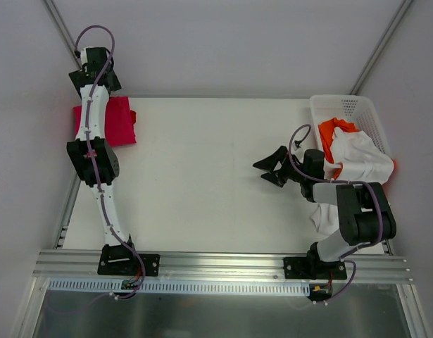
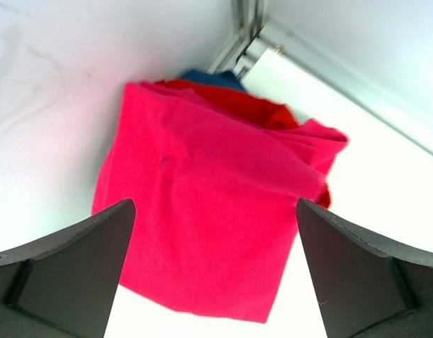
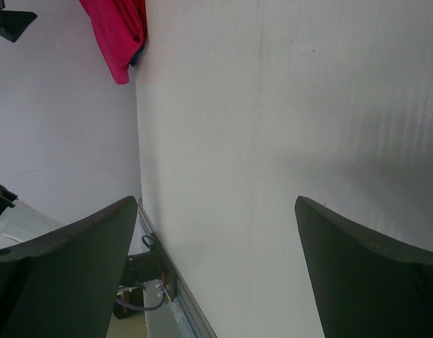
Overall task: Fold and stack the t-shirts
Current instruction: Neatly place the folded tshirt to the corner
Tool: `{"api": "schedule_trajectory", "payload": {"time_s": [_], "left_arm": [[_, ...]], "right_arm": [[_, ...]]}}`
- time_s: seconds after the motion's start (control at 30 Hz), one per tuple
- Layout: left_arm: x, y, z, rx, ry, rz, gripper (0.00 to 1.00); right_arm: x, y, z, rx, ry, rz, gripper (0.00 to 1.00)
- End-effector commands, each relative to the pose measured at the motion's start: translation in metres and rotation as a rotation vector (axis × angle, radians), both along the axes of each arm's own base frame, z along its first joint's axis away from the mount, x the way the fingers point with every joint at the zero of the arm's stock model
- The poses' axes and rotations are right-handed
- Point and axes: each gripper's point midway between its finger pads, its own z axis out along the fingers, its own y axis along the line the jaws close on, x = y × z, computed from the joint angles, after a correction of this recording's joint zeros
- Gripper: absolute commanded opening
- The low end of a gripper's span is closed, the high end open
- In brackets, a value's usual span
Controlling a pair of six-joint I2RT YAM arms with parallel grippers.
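A folded crimson-pink t-shirt lies at the table's far left edge. In the left wrist view it tops a stack, with a red shirt and a blue one peeking out beneath. My left gripper hovers over this stack, open and empty. A white t-shirt and an orange one lie in the basket at the far right, and the white one spills over its near edge. My right gripper is open and empty over bare table, pointing left.
The white lattice basket stands at the far right corner. White walls with metal rails enclose the table. The stack also shows in the top left of the right wrist view.
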Motion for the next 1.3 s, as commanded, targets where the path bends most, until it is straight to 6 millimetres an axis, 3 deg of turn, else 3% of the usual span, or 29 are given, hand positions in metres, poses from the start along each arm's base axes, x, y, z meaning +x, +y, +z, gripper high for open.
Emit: {"api": "schedule_trajectory", "payload": {"time_s": [0.0, 0.07, 0.13, 0.17, 0.23, 0.27, 0.3, 0.37, 0.43, 0.47, 0.5, 0.57, 0.6, 0.63, 0.67, 0.7, 0.77, 0.8, 0.9, 0.93, 0.97, 1.0, 1.03, 1.07, 1.1, 1.17, 1.27], "left_arm": [[-0.032, 0.012, 0.079, 0.072, -0.114, 0.056, 0.99], [-0.037, 0.0, 0.084, 0.029, -0.131, 0.016, 0.99], [-0.055, -0.017, 0.09, -0.04, -0.155, -0.009, 0.99], [-0.058, -0.032, 0.089, -0.105, -0.167, -0.065, 0.99], [-0.082, -0.056, 0.09, -0.198, -0.18, -0.104, 0.99], [-0.095, -0.076, 0.107, -0.256, -0.219, -0.18, 0.99], [-0.107, -0.09, 0.089, -0.309, -0.181, -0.191, 0.99], [-0.134, -0.117, 0.091, -0.353, -0.171, -0.281, 0.99], [-0.153, -0.139, 0.088, -0.342, -0.147, -0.341, 0.99], [-0.174, -0.148, 0.084, -0.332, -0.125, -0.364, 0.99], [-0.185, -0.154, 0.081, -0.315, -0.113, -0.388, 0.99], [-0.218, -0.169, 0.065, -0.318, -0.081, -0.432, 0.99], [-0.228, -0.182, 0.059, -0.324, -0.067, -0.48, 0.99], [-0.239, -0.19, 0.054, -0.329, -0.058, -0.505, 0.99], [-0.254, -0.193, 0.06, -0.332, -0.093, -0.524, 0.99], [-0.263, -0.196, 0.047, -0.336, -0.066, -0.54, 0.99], [-0.279, -0.205, 0.056, -0.352, -0.119, -0.605, 0.99], [-0.281, -0.212, 0.05, -0.337, -0.117, -0.688, 0.99], [-0.297, -0.24, 0.046, -0.424, -0.185, -0.808, 0.99], [-0.293, -0.252, 0.06, -0.442, -0.276, -0.877, 0.99], [-0.314, -0.279, 0.059, -0.526, -0.315, -1.043, 0.99], [-0.32, -0.289, 0.065, -0.565, -0.367, -1.102, 0.99], [-0.326, -0.298, 0.094, -0.552, -0.511, -1.201, 0.99], [-0.344, -0.312, 0.099, -0.683, -0.531, -1.265, 0.99], [-0.346, -0.313, 0.114, -0.683, -0.603, -1.276, 0.99], [-0.351, -0.315, 0.123, -0.79, -0.685, -1.224, 0.99], [-0.341, -0.31, 0.091, -0.959, -0.611, -1.074, 0.99]], "right_arm": [[0.012, 0.007, 0.02, 0.014, -0.102, 0.04, 0.99], [0.012, 0.007, 0.013, 0.006, -0.08, 0.034, 1.0], [0.013, 0.008, 0.012, 0.011, -0.071, 0.043, 0.99], [0.013, 0.009, 0.013, 0.013, -0.073, 0.046, 0.99], [0.012, 0.01, 0.017, 0.006, -0.088, 0.049, 1.0], [0.011, 0.012, 0.018, -0.003, -0.095, 0.053, 0.99], [0.009, 0.011, 0.011, -0.043, -0.088, 0.052, 0.99], [0.007, 0.017, 0.018, -0.092, -0.127, 0.074, 0.99], [0.003, 0.012, 0.007, -0.217, -0.141, 0.072, 0.99], [0.007, 0.014, 0.02, -0.287, -0.205, 0.047, 1.0], [-0.002, 0.009, 0.011, -0.366, -0.169, 0.056, 0.99], [0.002, 0.004, 0.024, -0.605, -0.304, 0.016, 0.99], [-0.006, 0.0, 0.019, -0.699, -0.3, 0.027, 0.99], [-0.007, -0.002, 0.023, -0.764, -0.329, 0.017, 0.99], [-0.009, 0.001, 0.028, -0.816, -0.368, 0.025, 1.0], [-0.007, -0.003, 0.036, -0.836, -0.386, -0.008, 0.99], [-0.008, -0.006, 0.043, -0.849, -0.397, -0.054, 1.0], [-0.005, -0.018, 0.045, -0.901, -0.395, -0.123, 0.99], [-0.018, -0.027, 0.076, -0.982, -0.413, -0.19, 0.99], [-0.024, -0.027, 0.093, -0.972, -0.444, -0.207, 0.99], [-0.035, -0.016, 0.103, -0.957, -0.48, -0.184, 0.99], [-0.042, -0.018, 0.111, -0.96, -0.486, -0.198, 0.99], [-0.056, -0.012, 0.128, -0.91, -0.526, -0.193, 0.99], [-0.062, -0.015, 0.134, -0.895, -0.529, -0.207, 0.99], [-0.071, -0.022, 0.134, -0.904, -0.511, -0.203, 0.99], [-0.087, -0.036, 0.148, -0.867, -0.499, -0.241, 1.0], [-0.107, -0.042, 0.161, -0.81, -0.499, -0.207, 1.0]]}}
